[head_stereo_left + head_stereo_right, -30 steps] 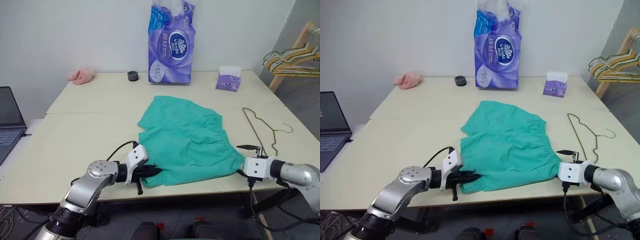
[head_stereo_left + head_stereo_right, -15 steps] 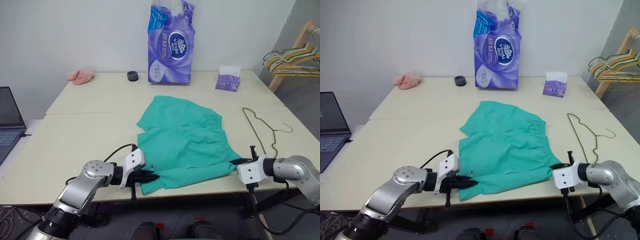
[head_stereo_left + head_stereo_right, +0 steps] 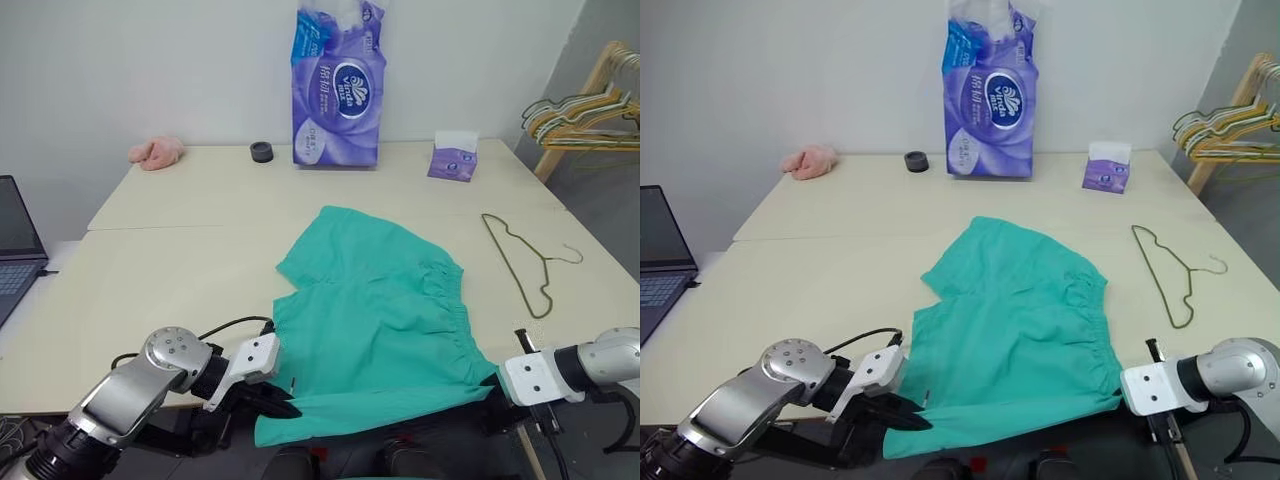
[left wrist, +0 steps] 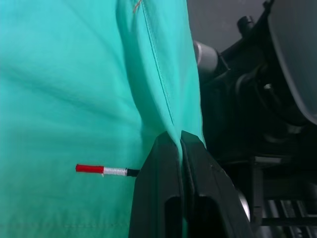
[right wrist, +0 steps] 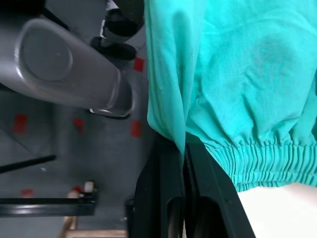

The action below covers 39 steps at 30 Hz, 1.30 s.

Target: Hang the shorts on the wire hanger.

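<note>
The teal-green shorts (image 3: 380, 320) lie spread on the near half of the table, and their near edge hangs over the table's front edge. My left gripper (image 3: 282, 408) is shut on the shorts' near left corner, at the hem; the left wrist view shows its fingers (image 4: 163, 163) pinching a fold of the cloth. My right gripper (image 3: 497, 378) is shut on the near right corner, by the gathered waistband (image 5: 262, 158). The wire hanger (image 3: 520, 255) lies flat on the table to the right of the shorts, apart from them.
At the back of the table stand a purple tissue pack (image 3: 336, 85), a small purple tissue box (image 3: 453, 158), a black roll (image 3: 262, 152) and a pink cloth lump (image 3: 155, 152). A laptop (image 3: 15, 245) sits at the left. Coloured hangers on a wooden rack (image 3: 585, 105) are at the right.
My right gripper has shut on the waistband corner. Both grippers have drawn back toward me, dragging the shorts to the table's front edge, so that the near edge now hangs over it.
</note>
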Available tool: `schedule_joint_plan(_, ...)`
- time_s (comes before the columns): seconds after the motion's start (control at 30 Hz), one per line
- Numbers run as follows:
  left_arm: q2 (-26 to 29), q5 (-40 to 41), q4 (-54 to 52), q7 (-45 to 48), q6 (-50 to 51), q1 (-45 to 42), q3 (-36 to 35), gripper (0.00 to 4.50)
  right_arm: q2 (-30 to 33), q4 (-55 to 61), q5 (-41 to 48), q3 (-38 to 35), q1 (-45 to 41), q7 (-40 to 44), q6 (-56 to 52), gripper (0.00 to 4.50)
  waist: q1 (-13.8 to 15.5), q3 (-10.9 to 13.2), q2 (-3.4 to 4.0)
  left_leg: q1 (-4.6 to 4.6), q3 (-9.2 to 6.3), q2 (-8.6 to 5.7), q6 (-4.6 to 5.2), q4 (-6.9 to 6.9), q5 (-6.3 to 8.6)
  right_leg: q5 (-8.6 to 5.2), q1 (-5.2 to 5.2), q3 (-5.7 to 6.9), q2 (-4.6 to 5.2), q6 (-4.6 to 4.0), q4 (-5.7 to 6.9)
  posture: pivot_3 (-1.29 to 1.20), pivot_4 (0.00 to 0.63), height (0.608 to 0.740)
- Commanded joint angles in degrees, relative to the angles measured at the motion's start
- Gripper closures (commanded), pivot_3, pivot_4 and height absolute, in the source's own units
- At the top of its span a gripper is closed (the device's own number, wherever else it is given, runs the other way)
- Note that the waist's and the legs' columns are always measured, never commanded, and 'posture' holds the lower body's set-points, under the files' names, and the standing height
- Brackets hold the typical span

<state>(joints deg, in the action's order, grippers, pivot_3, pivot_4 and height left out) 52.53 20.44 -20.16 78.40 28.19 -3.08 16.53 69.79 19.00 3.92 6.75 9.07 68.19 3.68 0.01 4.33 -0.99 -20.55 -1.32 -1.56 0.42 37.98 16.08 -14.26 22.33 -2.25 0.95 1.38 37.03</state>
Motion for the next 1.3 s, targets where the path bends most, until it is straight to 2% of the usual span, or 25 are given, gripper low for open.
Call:
schedule_joint_plan(0.03,0.5,1.0,-2.2,0.5,0.5,0.6,0.6,4.50,-0.4,1.6,-1.4,-1.0,0.0,-0.7,-1.4,4.44,0.0,0.1,-0.01,0.00,0.00,0.00,0.00,0.00,0.01,-0.01,0.00,0.00,0.00,0.01,0.00,-0.05,0.063,0.740)
schedule_joint_plan(0.13,0.1,0.5,-2.1,-0.4,0.5,0.7,0.9,4.50,0.1,2.8,-0.3,-1.3,0.5,0.9,-2.9,4.44,-0.1,0.1,-0.01,0.00,0.01,0.00,0.00,0.00,0.01,-0.01,0.00,0.00,0.00,0.01,0.00,-0.04,0.065,0.740)
schedule_joint_plan(0.17,-0.7,0.6,-1.9,-1.5,0.7,0.5,0.6,4.28,-0.1,3.3,0.5,-1.5,0.2,1.2,-3.4,4.48,-0.1,0.1,-0.01,0.00,0.01,0.00,-0.01,0.00,0.01,-0.01,0.00,0.00,0.00,0.02,0.00,-0.04,0.065,0.740)
schedule_joint_plan(0.27,-1.3,1.6,-1.8,-2.1,2.2,0.2,0.5,3.57,0.2,3.6,0.6,-2.0,-0.8,1.8,-4.5,3.82,-0.1,0.2,0.02,0.00,0.01,0.00,-0.01,0.00,0.01,-0.01,0.00,-0.01,0.00,0.02,0.00,-0.04,0.063,0.740)
schedule_joint_plan(0.43,-2.3,2.1,-2.0,-3.1,2.9,-0.1,0.4,2.07,2.3,4.0,2.6,-6.0,-0.1,3.8,-6.9,2.18,-0.1,0.3,0.09,0.00,0.02,0.00,-0.01,0.01,0.01,-0.01,0.01,-0.01,0.00,0.03,0.00,-0.05,0.062,0.740)
schedule_joint_plan(0.53,-3.2,2.0,-2.1,-4.2,2.6,-0.2,0.4,1.13,2.8,3.0,5.0,-11.5,1.0,4.4,-8.7,1.10,-0.1,0.3,0.05,0.00,0.01,0.01,-0.01,0.01,0.01,-0.01,0.01,0.01,-0.01,0.02,0.00,-0.05,0.065,0.740)
schedule_joint_plan(0.63,-6.1,2.6,-2.4,-7.3,2.8,-1.3,-0.4,0.23,-0.5,0.5,10.1,-18.2,-0.8,1.6,-14.3,0.07,-0.1,0.4,-0.03,0.00,0.02,0.01,-0.01,0.01,0.01,-0.01,0.00,-0.01,-0.01,0.03,-0.01,-0.06,0.066,0.740)
schedule_joint_plan(0.67,-7.7,2.8,-2.4,-9.0,3.1,-2.2,-0.9,0.05,-2.4,-0.4,12.1,-20.3,-2.2,-0.6,-17.4,0.00,-0.1,0.4,-0.11,0.00,0.02,0.01,-0.01,0.01,0.01,-0.01,0.00,-0.01,-0.01,0.03,-0.01,-0.06,0.067,0.740)
schedule_joint_plan(0.83,-15.3,2.3,0.0,-17.5,3.4,-8.5,-3.5,0.05,-12.2,-2.7,16.5,-25.8,-7.1,-14.2,-34.5,0.00,0.1,0.6,-0.40,-0.08,-0.06,-0.01,-0.01,0.10,0.01,0.18,-0.02,0.00,-0.01,0.32,0.00,-0.06,0.069,0.740)
schedule_joint_plan(0.9,-18.5,0.5,2.0,-21.6,1.4,-12.4,-4.4,0.05,-18.2,-5.8,13.8,-26.4,-10.3,-24.4,-38.1,0.00,-0.1,0.6,-0.43,-0.10,-0.09,-0.01,-0.02,0.07,0.02,0.20,-0.02,0.00,-0.02,0.35,-0.01,-0.06,0.069,0.740)
schedule_joint_plan(1.0,-21.1,-1.7,4.0,-24.5,-0.9,-16.8,-4.6,0.05,-24.0,-10.9,11.9,-27.0,-15.0,-34.1,-43.4,0.00,-0.2,0.6,-0.35,-0.17,-0.06,-0.04,-0.03,0.11,0.02,0.29,0.02,-0.06,-0.02,0.47,0.00,-0.06,0.066,0.740)
schedule_joint_plan(1.13,-22.2,-2.5,4.9,-23.9,-3.1,-21.5,-3.7,0.05,-28.4,-20.4,9.8,-27.7,-21.1,-42.9,-45.7,0.00,-0.8,0.6,-0.23,-0.14,0.06,-0.10,-0.03,0.02,0.02,0.45,0.08,-0.21,-0.01,0.24,0.00,-0.07,0.064,0.740)
schedule_joint_plan(1.3,-22.5,-3.0,5.7,-22.5,-4.9,-24.9,-3.1,0.05,-28.7,-30.3,7.8,-25.0,-26.0,-44.4,-44.4,0.00,-1.6,0.6,-0.16,-0.18,0.05,-0.14,-0.02,0.03,0.02,0.45,0.07,-0.19,-0.06,0.25,-0.03,-0.07,0.064,0.740)
